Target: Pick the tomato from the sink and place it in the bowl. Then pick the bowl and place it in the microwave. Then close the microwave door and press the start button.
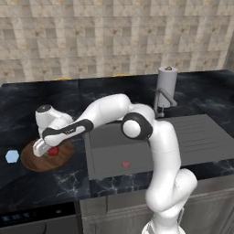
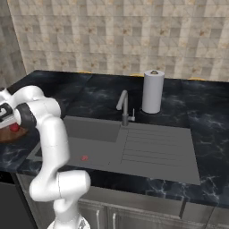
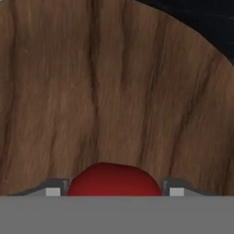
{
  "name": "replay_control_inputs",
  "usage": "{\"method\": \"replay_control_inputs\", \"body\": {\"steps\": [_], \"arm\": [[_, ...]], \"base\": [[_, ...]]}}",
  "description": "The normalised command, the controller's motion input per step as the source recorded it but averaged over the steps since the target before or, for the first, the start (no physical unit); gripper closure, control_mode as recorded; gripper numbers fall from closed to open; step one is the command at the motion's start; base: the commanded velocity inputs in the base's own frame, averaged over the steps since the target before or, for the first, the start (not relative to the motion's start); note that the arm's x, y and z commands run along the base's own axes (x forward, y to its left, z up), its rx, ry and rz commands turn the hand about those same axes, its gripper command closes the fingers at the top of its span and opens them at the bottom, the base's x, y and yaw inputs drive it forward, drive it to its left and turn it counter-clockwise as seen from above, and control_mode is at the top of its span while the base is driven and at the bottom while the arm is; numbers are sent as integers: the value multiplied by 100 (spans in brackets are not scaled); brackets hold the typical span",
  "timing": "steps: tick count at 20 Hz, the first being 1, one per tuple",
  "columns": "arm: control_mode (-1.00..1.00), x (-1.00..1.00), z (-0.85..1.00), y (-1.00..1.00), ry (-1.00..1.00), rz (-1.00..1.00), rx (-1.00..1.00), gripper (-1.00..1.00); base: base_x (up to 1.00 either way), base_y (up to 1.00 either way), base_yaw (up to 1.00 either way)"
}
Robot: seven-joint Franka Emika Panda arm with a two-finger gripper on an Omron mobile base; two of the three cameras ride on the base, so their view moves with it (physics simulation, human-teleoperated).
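The wooden bowl (image 1: 33, 162) sits on the black counter left of the sink (image 1: 137, 157). My gripper (image 1: 48, 149) reaches down into it, shut on the red tomato (image 1: 54, 151). In the hand view the tomato (image 3: 114, 179) sits low between both fingertips, touching each, with the bowl's wood grain (image 3: 114, 91) close behind it. From the right base view the tomato (image 2: 14, 128) and the bowl's edge (image 2: 6, 135) show at the far left behind my arm, and the sink (image 2: 98, 143) lies in the middle. The microwave is out of view.
A flat reddish drain spot (image 1: 125, 164) marks the sink floor. A grey faucet (image 1: 162, 98) and a paper towel roll (image 1: 167, 81) stand behind the basin, with the ridged drainboard (image 1: 201, 137) to its right. A small blue hexagonal object (image 1: 12, 156) lies left of the bowl.
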Motion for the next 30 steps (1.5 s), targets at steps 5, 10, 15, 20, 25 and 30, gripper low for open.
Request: {"method": "replay_control_inputs", "body": {"steps": [5, 10, 15, 20, 25, 30], "arm": [[-100, 0, 14, -1, 0, 0, 0, -100], [-100, -23, 15, -4, -1, 1, 0, -100], [-100, -51, 15, 0, -2, 5, 0, -100], [-100, -84, 20, 0, -8, 10, 0, -100], [-100, -79, -6, 0, -1, 15, 0, -100], [-100, -9, -33, 0, 1, 13, 0, -100]], "base": [[0, 0, 0], [0, 0, 0], [0, 0, 0], [0, 0, 0], [0, 0, 0], [0, 0, 0]]}}
